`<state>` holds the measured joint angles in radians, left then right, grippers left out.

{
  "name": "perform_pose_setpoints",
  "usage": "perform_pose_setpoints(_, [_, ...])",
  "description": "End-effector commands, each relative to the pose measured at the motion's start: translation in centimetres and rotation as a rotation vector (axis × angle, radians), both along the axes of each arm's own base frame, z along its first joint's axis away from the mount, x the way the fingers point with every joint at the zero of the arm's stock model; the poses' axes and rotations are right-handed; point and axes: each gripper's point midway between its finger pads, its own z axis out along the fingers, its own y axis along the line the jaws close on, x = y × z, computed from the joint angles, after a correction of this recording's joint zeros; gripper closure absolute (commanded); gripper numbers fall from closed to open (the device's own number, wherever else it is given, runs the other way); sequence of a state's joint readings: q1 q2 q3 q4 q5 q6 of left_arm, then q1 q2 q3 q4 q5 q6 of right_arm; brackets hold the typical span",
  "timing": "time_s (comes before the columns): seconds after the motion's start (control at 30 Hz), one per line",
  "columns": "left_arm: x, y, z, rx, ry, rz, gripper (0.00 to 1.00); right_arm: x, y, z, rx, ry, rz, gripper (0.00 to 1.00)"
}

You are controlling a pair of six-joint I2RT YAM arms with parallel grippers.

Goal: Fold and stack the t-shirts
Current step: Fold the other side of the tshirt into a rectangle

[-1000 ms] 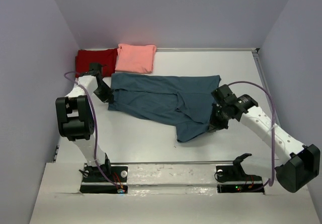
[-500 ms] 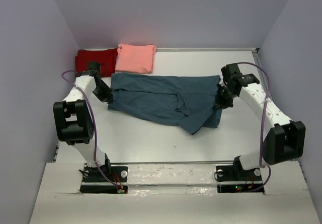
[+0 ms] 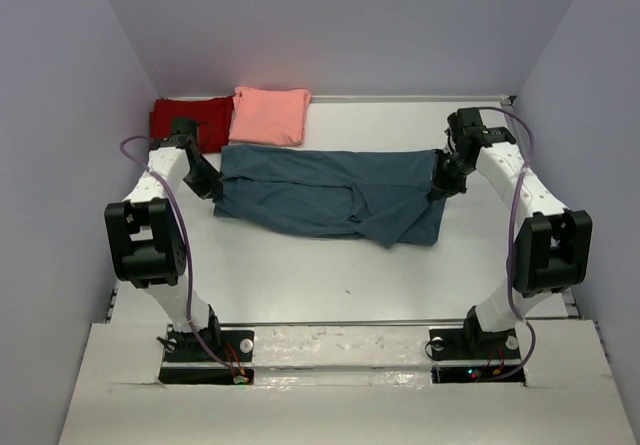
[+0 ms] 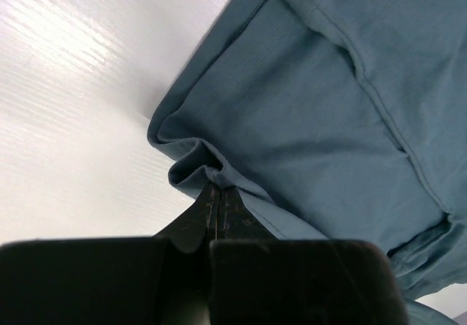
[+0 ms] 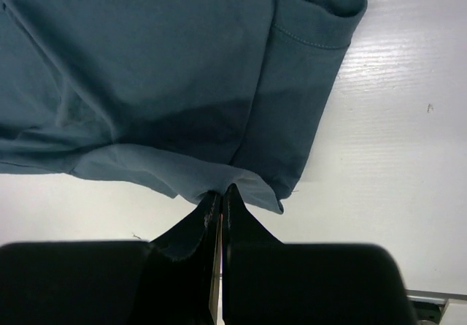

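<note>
The dark teal-blue t-shirt lies stretched left to right across the middle of the table, partly folded, with a loose flap at its near right. My left gripper is shut on the shirt's left edge; the left wrist view shows the pinched hem at the tips of my left gripper. My right gripper is shut on the shirt's right edge; in the right wrist view the cloth hangs from the closed tips of my right gripper. A dark red t-shirt and a salmon-pink t-shirt lie folded at the back left.
The white table is enclosed by lilac walls on the left, back and right. The two folded shirts sit against the back wall, just behind the teal shirt's left end. The arm bases stand at the near edge.
My right gripper has carried the shirt's near right corner back and to the right, pulling the hanging flap up into a flatter band. My left gripper has stayed about where it was.
</note>
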<state>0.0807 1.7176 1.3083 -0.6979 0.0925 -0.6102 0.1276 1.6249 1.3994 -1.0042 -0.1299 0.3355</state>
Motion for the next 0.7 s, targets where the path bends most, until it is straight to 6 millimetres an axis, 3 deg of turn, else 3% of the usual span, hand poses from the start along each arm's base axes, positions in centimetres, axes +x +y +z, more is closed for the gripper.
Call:
perform_pose_setpoints(0.0, [1.6, 0.7, 2.3, 0.022, -0.061, 0.012, 1.00, 2.6, -0.3, 1.8, 0.010, -0.090, 0.007, 1.00])
perform_pose_setpoints(0.33, [3.7, 1.4, 3.0, 0.029, -0.077, 0.022, 1.00, 4.6, -2.5, 2.2, -0.002, -0.105, -0.052, 1.00])
perform_pose_setpoints(0.67, [4.2, 1.7, 2.5, 0.027, -0.069, 0.020, 1.00, 6.9, -3.7, 2.6, -0.003, -0.123, -0.085, 1.00])
